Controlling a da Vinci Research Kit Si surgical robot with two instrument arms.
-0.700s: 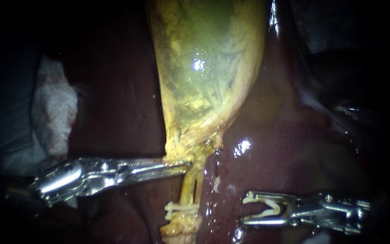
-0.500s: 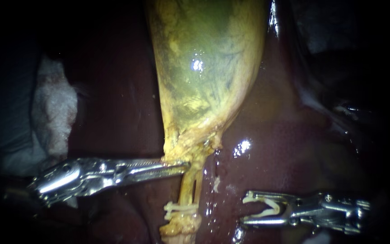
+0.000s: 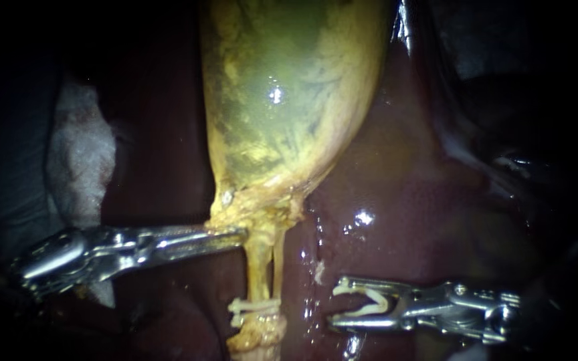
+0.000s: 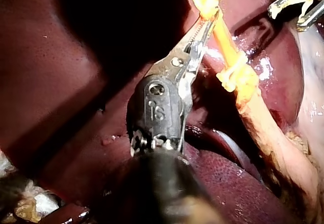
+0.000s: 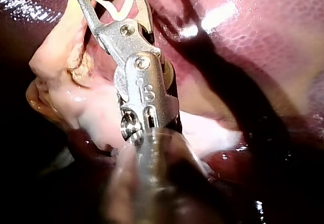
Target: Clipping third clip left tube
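The yellow-green gallbladder [image 3: 275, 100] hangs down the middle over the dark red liver [image 3: 403, 220]. Two thin yellow tubes run down from its neck, the left tube [image 3: 257, 267] beside the right tube [image 3: 278, 262]. White clips [image 3: 254, 308] cross them low down. My left instrument [image 3: 234, 236] comes in level from the left, its jaws shut on the gallbladder neck [image 4: 205, 16]. My right instrument [image 3: 344, 305] lies right of the tubes, apart from them. Its jaws stand wide, with a white clip [image 3: 364, 307] held between them [image 5: 114, 9].
A pale wad of gauze [image 3: 78, 154] lies at the left above my left instrument's shaft. Wet, glistening liver surface [image 3: 362, 217] fills the space between the tubes and my right instrument. Pale tissue [image 5: 96, 118] lies under my right instrument.
My left instrument has pulled the gallbladder neck and tubes to the left. My right instrument has moved left with its clip, following the tubes.
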